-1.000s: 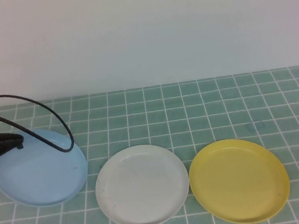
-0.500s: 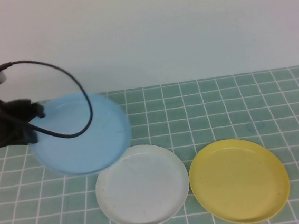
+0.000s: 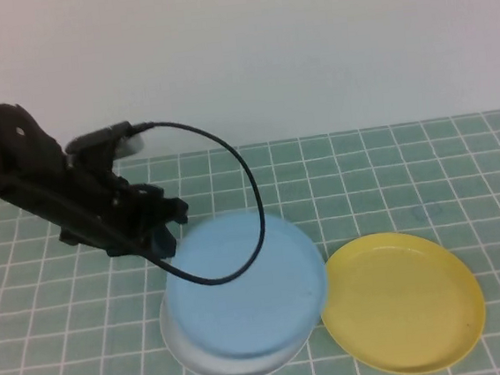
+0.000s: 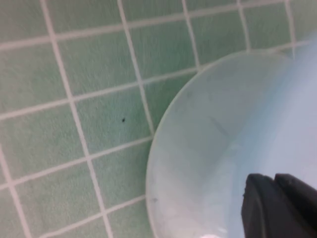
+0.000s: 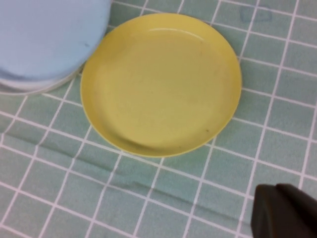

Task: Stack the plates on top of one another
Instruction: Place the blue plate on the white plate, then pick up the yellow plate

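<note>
The left gripper (image 3: 167,224) pinches the blue plate (image 3: 246,285) at its 10 o'clock rim, over the white plate (image 3: 190,348). Next it must release. The yellow plate (image 3: 403,301) waits at 3 o'clock; the right gripper (image 5: 285,210), closed, hangs beside it.

White plate (image 3: 195,357) mostly hidden under blue plate (image 3: 246,285); right gripper fingers (image 5: 285,210) cut off by edge.

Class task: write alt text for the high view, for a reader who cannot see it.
The left claw holds a light blue plate by its edge over a white plate, covering most of it. A yellow plate lies to the right on the green tiled table; the right claw is out of sight.
</note>
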Robot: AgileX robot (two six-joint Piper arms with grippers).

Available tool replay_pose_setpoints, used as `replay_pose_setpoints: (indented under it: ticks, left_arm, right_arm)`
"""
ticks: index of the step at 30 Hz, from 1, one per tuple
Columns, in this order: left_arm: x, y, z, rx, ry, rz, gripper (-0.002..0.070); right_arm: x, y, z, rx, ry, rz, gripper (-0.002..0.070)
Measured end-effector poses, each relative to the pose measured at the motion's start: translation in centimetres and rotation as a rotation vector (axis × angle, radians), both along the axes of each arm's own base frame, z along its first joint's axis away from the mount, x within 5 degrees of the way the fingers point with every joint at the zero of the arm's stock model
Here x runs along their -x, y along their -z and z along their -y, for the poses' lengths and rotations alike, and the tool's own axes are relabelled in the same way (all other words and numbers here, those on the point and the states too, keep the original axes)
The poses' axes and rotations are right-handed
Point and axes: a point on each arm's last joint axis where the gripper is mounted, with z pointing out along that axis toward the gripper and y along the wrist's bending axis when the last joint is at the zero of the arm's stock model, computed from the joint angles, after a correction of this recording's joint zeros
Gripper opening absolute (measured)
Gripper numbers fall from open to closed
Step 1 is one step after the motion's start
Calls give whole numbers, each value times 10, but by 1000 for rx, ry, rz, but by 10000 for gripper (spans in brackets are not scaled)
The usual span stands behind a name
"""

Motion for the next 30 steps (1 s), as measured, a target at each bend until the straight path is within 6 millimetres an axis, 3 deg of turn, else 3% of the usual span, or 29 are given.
replay_pose_setpoints:
  ticks: [5,15,19,24,27,30]
  left_arm:
    - [1,22,1,-26,-3,-21,10]
    - [-2,19,-1,-41,0,29,0]
    - [3,-12,-3,-15,-17,157,0]
    - [23,-74,-11,14,-22,388,0]
    - [46,-112,-20,3,-14,529,11]
    - [74,-147,-30,-18,-4,656,3]
  right_arm:
    - [1,0,-1,-11,-5,-14,-2]
    - [1,0,-2,-24,-3,-11,-2]
    - [-1,-1,-2,-28,6,9,-2]
    - [-8,3,-2,-31,12,-15,-2]
    - [-17,11,-3,-32,8,-74,15]
    - [-32,21,-6,-40,-26,-142,87]
